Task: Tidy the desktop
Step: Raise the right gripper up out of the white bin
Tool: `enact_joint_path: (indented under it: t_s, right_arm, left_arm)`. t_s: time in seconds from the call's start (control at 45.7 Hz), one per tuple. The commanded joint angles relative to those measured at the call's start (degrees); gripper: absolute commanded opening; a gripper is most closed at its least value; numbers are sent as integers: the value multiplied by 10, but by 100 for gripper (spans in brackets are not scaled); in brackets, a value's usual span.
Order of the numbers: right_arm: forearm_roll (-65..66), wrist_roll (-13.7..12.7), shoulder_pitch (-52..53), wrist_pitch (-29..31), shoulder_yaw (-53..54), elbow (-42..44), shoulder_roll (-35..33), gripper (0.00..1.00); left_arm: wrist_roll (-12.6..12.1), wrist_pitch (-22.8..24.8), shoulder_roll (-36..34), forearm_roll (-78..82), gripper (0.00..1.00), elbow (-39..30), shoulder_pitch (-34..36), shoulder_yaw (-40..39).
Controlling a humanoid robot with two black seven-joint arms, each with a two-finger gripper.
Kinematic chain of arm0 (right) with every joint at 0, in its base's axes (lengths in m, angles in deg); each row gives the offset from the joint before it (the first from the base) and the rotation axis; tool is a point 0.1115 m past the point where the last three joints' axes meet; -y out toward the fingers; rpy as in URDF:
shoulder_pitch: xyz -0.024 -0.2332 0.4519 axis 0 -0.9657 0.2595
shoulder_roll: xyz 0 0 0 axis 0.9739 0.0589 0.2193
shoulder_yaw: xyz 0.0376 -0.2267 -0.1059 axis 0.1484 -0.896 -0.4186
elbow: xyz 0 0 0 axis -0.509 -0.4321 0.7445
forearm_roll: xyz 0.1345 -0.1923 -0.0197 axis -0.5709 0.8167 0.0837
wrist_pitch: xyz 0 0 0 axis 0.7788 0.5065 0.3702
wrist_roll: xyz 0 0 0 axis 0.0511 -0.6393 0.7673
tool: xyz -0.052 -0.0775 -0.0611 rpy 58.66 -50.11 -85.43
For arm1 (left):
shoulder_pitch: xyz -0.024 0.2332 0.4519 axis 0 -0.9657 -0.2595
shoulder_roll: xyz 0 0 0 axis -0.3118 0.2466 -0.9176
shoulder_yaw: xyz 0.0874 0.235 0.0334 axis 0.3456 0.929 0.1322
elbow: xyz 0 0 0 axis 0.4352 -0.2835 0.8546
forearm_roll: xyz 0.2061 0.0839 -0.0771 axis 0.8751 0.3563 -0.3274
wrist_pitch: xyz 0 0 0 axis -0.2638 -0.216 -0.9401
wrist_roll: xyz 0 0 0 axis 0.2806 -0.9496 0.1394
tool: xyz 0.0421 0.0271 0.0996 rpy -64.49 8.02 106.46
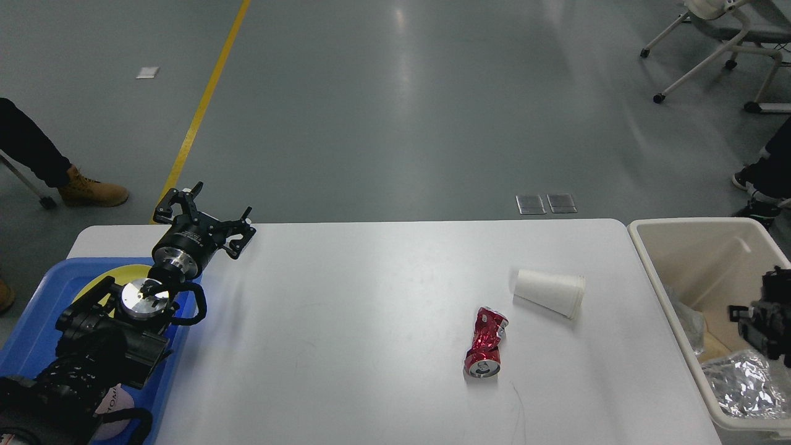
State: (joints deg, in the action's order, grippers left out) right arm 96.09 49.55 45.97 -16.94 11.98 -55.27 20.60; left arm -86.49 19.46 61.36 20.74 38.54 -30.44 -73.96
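The white desktop point(346, 321) bears a crushed red can point(486, 343) and a white paper cup point(550, 292) lying on its side, both right of centre. My left gripper point(207, 209) is open and empty, raised over the table's back left corner, far from both. My right gripper point(761, 318) shows as a small dark shape at the right edge, above the beige bin point(655, 272). Its fingers cannot be told apart. A crumpled piece of foil point(741, 386) lies in the bin below it.
A blue tray point(31, 321) with a yellow plate point(117, 275) sits at the table's left end, under my left arm. A person's boot point(93, 193) stands on the floor at the left, and chair legs point(698, 62) at the back right.
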Motion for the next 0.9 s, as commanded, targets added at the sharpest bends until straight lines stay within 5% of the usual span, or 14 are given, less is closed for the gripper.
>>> enact_joint_path:
  t_s: [0.0,0.219,0.46,0.876]
  right_arm:
    - [0,0,158,59,-10,-104,-60,100]
    - [-1,0,409,195,-101,-240,-55,100]
    - [-24,3,629,428,-91,-310,0,100]
    - [-131,2,724,428,-18,-384,44,100]
  left_arm:
    - [0,0,0,0,96,0,0,0]
    - [0,0,0,0,96,0,0,0]
    - [0,0,0,0,96,0,0,0]
    - [0,0,0,0,96,0,0,0]
